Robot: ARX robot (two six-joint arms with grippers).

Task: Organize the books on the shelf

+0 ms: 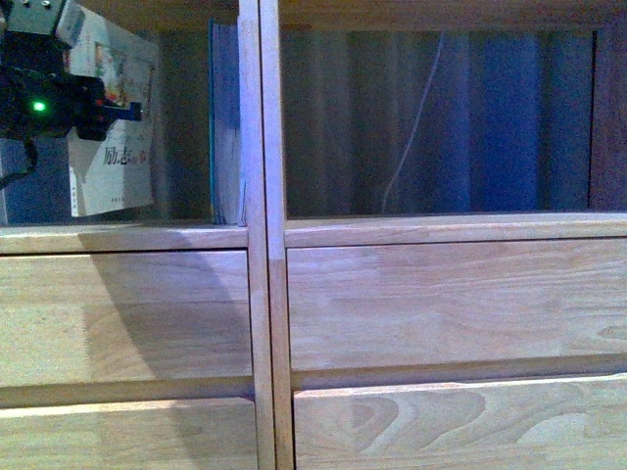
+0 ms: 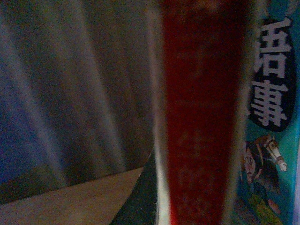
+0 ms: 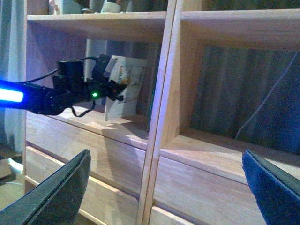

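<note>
The shelf (image 1: 441, 230) is pale, smooth wood with plain grain, square open compartments, a slim upright divider (image 1: 263, 147) left of frame centre and flat drawer fronts (image 1: 441, 304) filling the lower half. In the upper left of the front view the softcover (image 1: 118, 166) stands in the left compartment, a thin, glossy white book with printed characters, its lower edge close above the shelf board. The teal book (image 1: 225, 117), taller and slim with straight edges, stands further right, flat against the divider and well apart from the softcover. The left gripper (image 1: 98, 108), black and boxy with a green light (image 1: 39, 106), sits at the softcover's upper left part, its jaws pinched on the book's edge with one dark finger across the cover. The left wrist view is blurred: a red spine runs down the middle, and a cartoon horse and bold characters show at right. In the right wrist view the right gripper (image 3: 166, 154) has its dark, tapered fingers (image 3: 65, 192) spread wide at the bottom corners, holding nothing, away from both books. A thin white cord (image 1: 411, 127) hangs at the back of the right compartment.
</note>
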